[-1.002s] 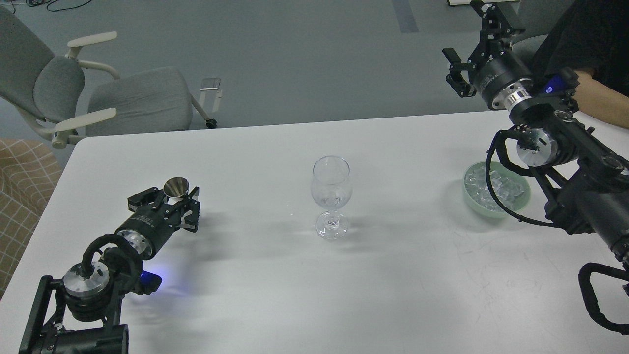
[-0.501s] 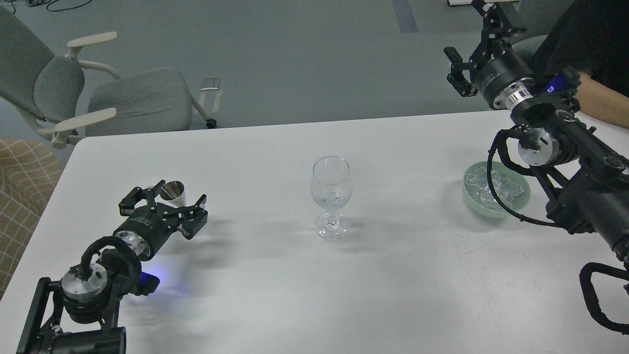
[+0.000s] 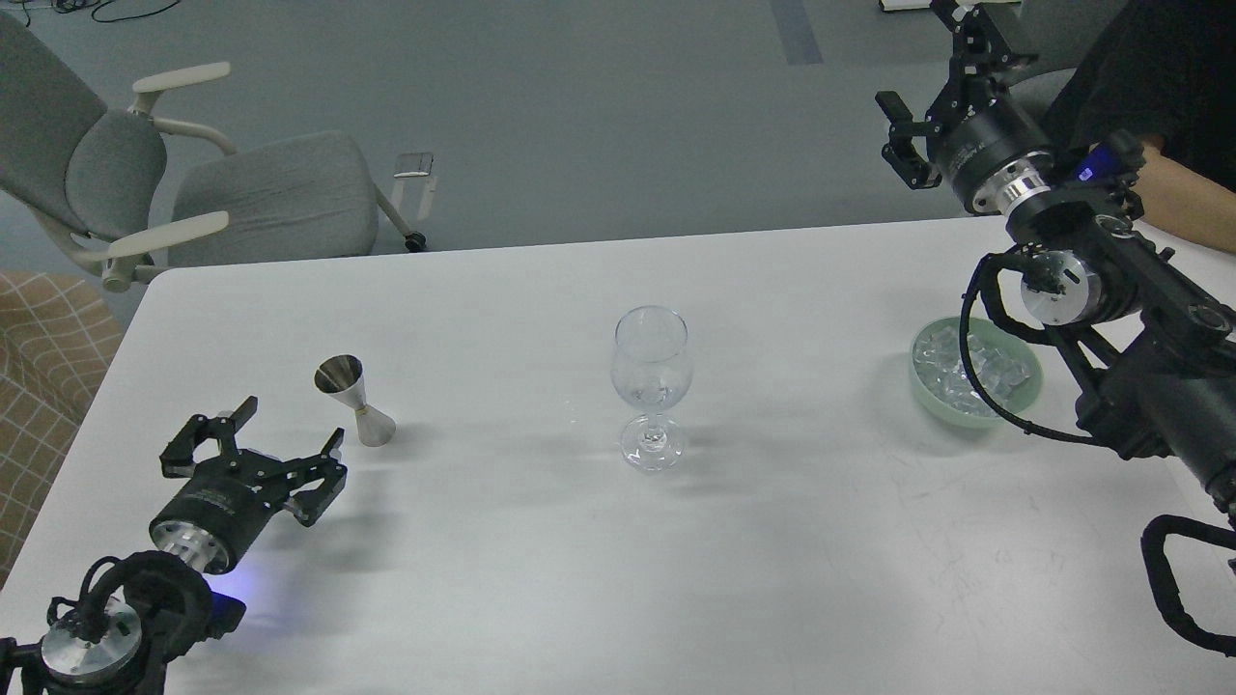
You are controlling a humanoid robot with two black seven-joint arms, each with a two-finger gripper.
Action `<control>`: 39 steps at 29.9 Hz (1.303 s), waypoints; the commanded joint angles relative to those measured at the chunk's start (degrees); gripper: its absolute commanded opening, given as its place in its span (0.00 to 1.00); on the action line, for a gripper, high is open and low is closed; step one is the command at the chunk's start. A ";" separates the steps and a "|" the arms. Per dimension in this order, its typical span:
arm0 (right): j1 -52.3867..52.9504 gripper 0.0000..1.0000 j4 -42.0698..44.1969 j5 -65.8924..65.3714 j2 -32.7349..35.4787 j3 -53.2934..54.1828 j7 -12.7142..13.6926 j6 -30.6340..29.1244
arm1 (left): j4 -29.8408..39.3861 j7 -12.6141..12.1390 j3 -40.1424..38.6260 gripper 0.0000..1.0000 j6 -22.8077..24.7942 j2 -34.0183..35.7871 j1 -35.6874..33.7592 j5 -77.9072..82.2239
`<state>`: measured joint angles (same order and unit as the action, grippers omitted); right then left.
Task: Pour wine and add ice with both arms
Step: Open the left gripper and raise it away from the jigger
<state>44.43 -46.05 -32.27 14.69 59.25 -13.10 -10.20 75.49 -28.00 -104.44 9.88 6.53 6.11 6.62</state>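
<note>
A clear stemmed wine glass [image 3: 651, 386] stands upright at the middle of the white table [image 3: 541, 579]. A small steel jigger [image 3: 353, 400] stands upright at the left. My left gripper [image 3: 261, 436] is open and empty, low over the table a little to the left of and nearer than the jigger, apart from it. A pale green bowl [image 3: 1029, 391] at the right holds a heap of clear ice [image 3: 951, 369]. My right gripper [image 3: 927, 82] is open and empty, raised high beyond the table's far right edge. My right arm's cable crosses in front of the bowl.
A grey office chair [image 3: 193, 193] stands beyond the table's far left corner. A person's bare forearm [image 3: 1183, 198] rests at the far right edge, close to my right arm. A tan checked cushion [image 3: 43, 386] lies off the left edge.
My left gripper has let go of the jigger, opened and drawn back toward me and to the left. The jigger now stands alone. My right gripper has barely shifted.
</note>
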 commanded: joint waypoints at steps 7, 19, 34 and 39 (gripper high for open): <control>-0.04 1.00 -0.09 0.01 -0.10 -0.01 0.00 -0.09 | -0.52 0.00 -7.10 0.98 14.46 3.31 -0.74 0.84; -0.57 1.00 -4.48 -0.16 4.29 -1.15 0.00 -0.17 | -6.32 0.00 -2.36 0.98 18.12 17.28 -13.74 13.83; -12.07 1.00 -27.14 -16.93 29.06 -4.67 -0.09 0.61 | -9.57 9.61 16.81 0.98 9.02 17.20 -33.61 25.98; -17.26 1.00 -34.18 -27.21 36.81 -4.67 -0.61 4.13 | -9.22 11.39 17.34 0.98 9.19 16.50 -33.35 25.63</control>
<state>29.74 -76.90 -53.80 47.78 54.56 -13.41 -7.66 65.92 -17.13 -87.43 19.24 23.54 -27.37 32.31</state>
